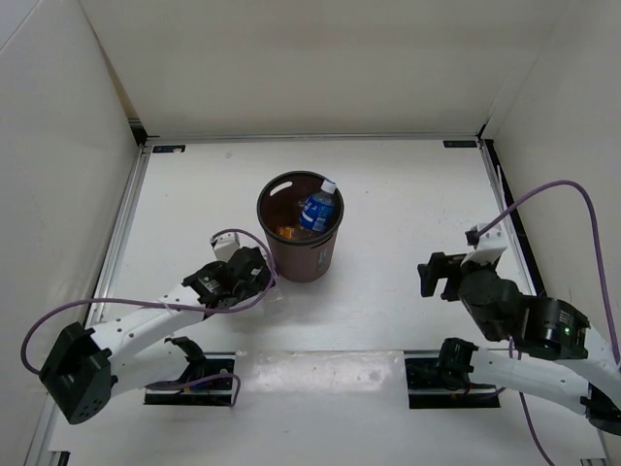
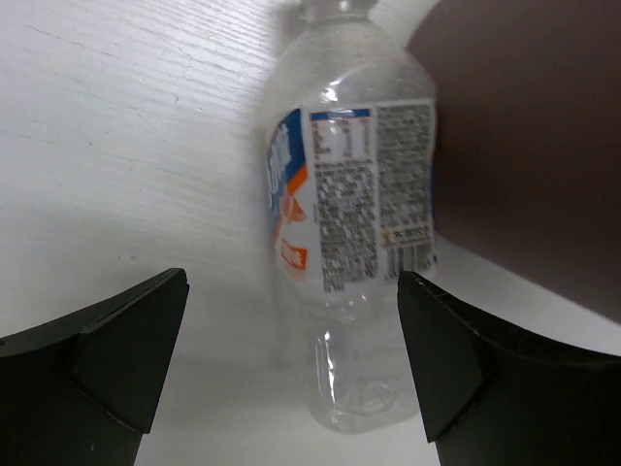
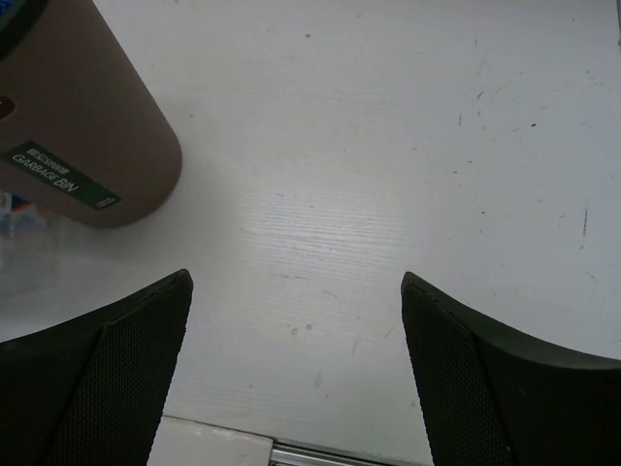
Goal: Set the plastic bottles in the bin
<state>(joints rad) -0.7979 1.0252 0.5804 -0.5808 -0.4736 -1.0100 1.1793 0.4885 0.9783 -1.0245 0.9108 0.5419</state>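
looking from above, the bin already holds a blue-labelled bottle; the left tool sits beside its wall, the right tool well apart.
left wrist: jaws spread, gripping nothing, straddle a clear bottle close against the bin; closing could catch the wall or squirt it away.
right wrist: jaws spread, empty, over bare table.

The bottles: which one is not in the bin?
The clear white-labelled bottle lying on the table beside the bin, before the left gripper; the blue-labelled bottle sits inside.
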